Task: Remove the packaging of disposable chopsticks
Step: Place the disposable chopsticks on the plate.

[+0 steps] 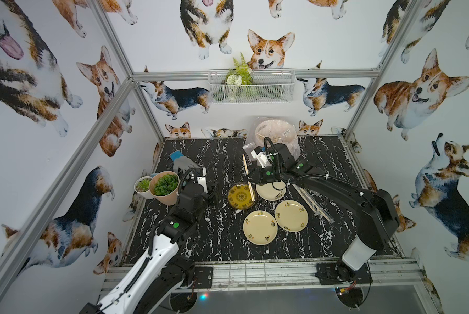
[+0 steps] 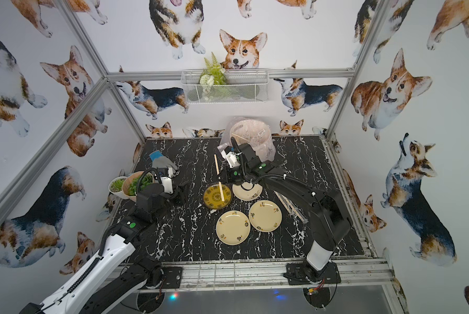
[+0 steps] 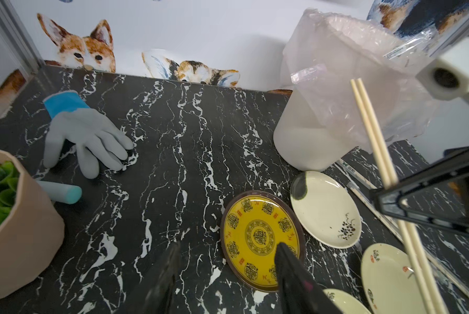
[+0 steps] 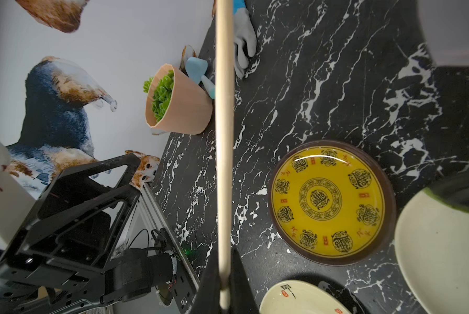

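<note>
My right gripper (image 4: 224,261) is shut on a bare pair of disposable chopsticks (image 4: 224,136), gripping them around the middle. In both top views the pair (image 1: 247,174) (image 2: 218,176) slants over the table with its near end above the yellow plate (image 1: 236,197) (image 2: 213,197). A crinkly clear piece of packaging (image 1: 247,148) (image 3: 407,46) shows by the bin's rim, beside the right wrist. More chopsticks in clear sleeves (image 1: 311,202) lie on the table under the right arm. My left gripper (image 3: 228,252) (image 1: 214,193) is open and holds nothing, left of the yellow plate.
Three cream plates (image 1: 260,227) (image 1: 291,215) (image 1: 271,193) lie near the yellow one. A bin with a pink liner (image 1: 278,136) stands at the back. A grey glove (image 1: 183,161) and two plant pots (image 1: 164,187) (image 1: 143,187) occupy the left side.
</note>
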